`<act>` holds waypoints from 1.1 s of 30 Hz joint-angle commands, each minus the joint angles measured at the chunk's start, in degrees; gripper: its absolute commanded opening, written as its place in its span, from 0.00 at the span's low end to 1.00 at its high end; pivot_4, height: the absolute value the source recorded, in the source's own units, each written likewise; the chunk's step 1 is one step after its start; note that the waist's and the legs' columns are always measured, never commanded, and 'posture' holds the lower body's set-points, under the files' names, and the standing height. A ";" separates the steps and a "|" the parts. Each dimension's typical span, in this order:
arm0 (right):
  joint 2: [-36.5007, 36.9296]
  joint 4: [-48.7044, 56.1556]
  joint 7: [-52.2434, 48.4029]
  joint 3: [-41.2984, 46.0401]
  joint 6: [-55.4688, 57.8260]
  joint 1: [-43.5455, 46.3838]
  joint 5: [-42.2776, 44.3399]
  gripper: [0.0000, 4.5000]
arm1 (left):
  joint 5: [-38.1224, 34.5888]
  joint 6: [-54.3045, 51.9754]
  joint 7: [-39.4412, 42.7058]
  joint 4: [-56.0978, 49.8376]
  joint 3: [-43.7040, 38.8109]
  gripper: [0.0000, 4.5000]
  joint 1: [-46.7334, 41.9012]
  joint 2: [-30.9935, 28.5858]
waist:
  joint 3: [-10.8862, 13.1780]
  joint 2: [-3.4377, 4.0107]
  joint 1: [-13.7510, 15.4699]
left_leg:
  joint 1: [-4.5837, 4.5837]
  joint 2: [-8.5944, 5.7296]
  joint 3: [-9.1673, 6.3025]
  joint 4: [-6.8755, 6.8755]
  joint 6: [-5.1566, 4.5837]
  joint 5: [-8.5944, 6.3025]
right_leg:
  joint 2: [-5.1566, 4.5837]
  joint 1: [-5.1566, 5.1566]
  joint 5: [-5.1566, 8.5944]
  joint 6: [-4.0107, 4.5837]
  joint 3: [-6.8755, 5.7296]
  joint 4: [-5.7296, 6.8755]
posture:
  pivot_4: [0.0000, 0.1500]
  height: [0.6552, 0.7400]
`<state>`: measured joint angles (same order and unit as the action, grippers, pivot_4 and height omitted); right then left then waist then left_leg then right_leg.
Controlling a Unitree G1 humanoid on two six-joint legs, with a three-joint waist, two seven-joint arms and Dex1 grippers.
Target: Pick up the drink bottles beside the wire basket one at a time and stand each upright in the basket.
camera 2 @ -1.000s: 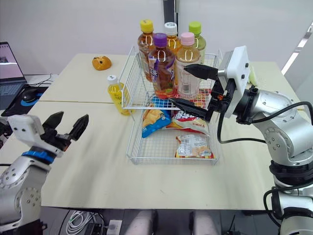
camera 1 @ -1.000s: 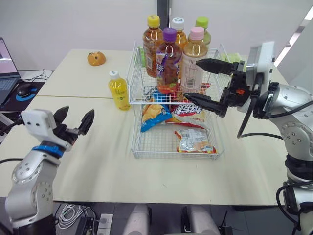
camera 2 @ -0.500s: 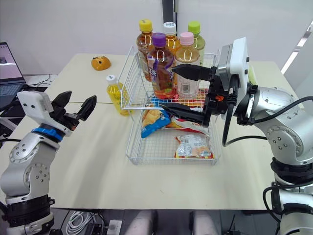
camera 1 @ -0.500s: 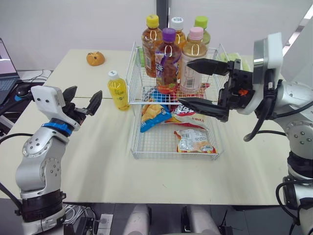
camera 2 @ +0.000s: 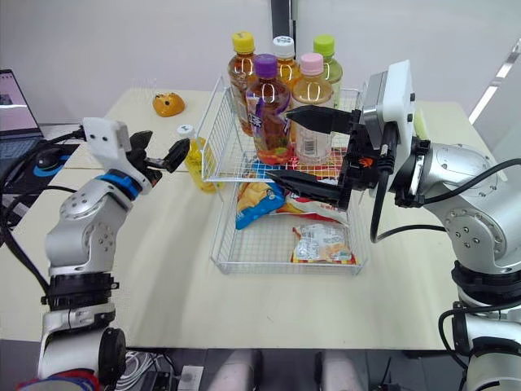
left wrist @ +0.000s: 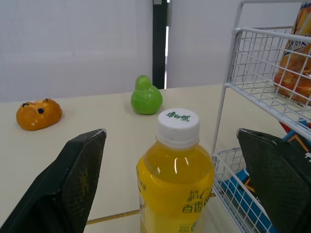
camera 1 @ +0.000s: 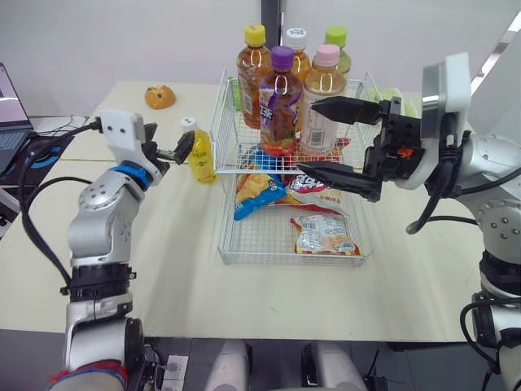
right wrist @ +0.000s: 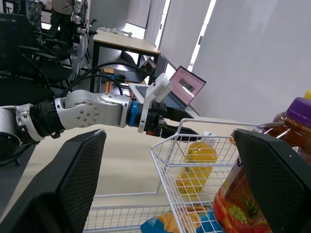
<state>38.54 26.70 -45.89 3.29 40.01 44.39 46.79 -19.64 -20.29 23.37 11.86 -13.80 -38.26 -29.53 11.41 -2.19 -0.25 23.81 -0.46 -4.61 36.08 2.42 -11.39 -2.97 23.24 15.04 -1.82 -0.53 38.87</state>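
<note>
A small yellow drink bottle (camera 1: 198,152) with a white cap stands upright on the table just left of the wire basket (camera 1: 220,244). My left gripper (camera 1: 169,140) is open and level with the bottle's neck, its fingers still short of the bottle (left wrist: 176,179), which stands ahead of the gap between them. Several tall bottles, among them a purple-capped one (camera 1: 281,102) and a pink-capped one (camera 1: 324,98), stand upright in the basket's far half. My right gripper (camera 1: 308,135) is wide open over the basket, in front of the pink-capped bottle, with nothing in it.
Snack packets (camera 1: 324,233) lie in the basket's near half. An orange toy (camera 1: 160,97) sits far left on the table, and a green pear (left wrist: 146,95) sits behind the basket. A laptop (camera 1: 8,114) and a mouse (camera 1: 38,149) are off the table's left edge.
My left arm has risen and swung forward and right, bringing its open fingers near the yellow bottle. The right gripper shifted slightly left a second ago and has held still since.
</note>
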 commanded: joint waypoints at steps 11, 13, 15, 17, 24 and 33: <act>0.36 2.66 2.69 1.95 1.00 0.81 1.59 1.00 | 5.86 8.77 2.94 18.95 3.41 0.99 -11.98 1.17 | 0.00 0.00 -0.17 | 0.02 0.00 -0.02 0.00 0.00 0.00 | -0.01 0.02 0.00 0.00 -0.02 0.02 | 1.00 1.00; 0.43 2.76 3.09 1.98 0.96 0.80 1.68 1.00 | 6.26 9.79 3.43 21.25 3.53 0.99 -13.17 1.12 | 0.00 0.00 -0.19 | 0.02 0.00 -0.02 0.00 0.00 0.00 | -0.01 0.02 0.00 0.00 -0.02 0.02 | 1.00 1.00; 0.46 2.88 3.37 1.96 0.94 0.78 1.71 1.00 | 6.65 10.89 3.59 23.37 3.45 0.99 -14.26 1.10 | 0.00 0.00 -0.21 | 0.02 -0.01 -0.02 0.00 0.00 0.00 | 0.00 0.02 0.00 0.00 -0.03 0.02 | 1.00 1.00; 0.45 2.99 3.63 1.96 0.95 0.73 1.74 1.00 | 7.04 11.74 3.90 25.21 3.47 0.99 -15.23 1.10 | 0.00 -0.01 -0.22 | 0.02 -0.01 -0.02 -0.01 0.00 0.00 | 0.00 0.02 0.00 0.00 -0.03 0.02 | 1.00 1.00; 0.45 3.24 4.49 1.88 1.13 0.73 2.15 1.00 | 7.71 14.48 4.93 29.15 3.36 0.80 -16.97 1.53 | 0.00 -0.01 -0.24 | 0.02 -0.01 -0.02 0.00 0.00 0.00 | -0.01 0.02 0.00 -0.01 -0.03 0.02 | 1.00 1.00; 0.17 3.54 5.32 1.86 1.42 0.91 2.58 1.00 | 7.94 15.34 4.88 30.77 3.16 0.31 -17.58 1.51 | 0.00 -0.01 -0.32 | 0.02 -0.01 -0.02 0.00 0.00 0.00 | -0.01 0.02 -0.01 -0.01 -0.03 0.03 | 1.00 1.00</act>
<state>38.56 28.47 -41.02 3.33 41.82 44.35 48.54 -12.26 -5.86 28.30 43.00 -10.36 -54.32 -27.47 11.42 -2.19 -0.57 23.83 -0.46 -4.63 36.07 2.42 -11.39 -2.97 23.26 15.03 -1.83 -0.56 38.91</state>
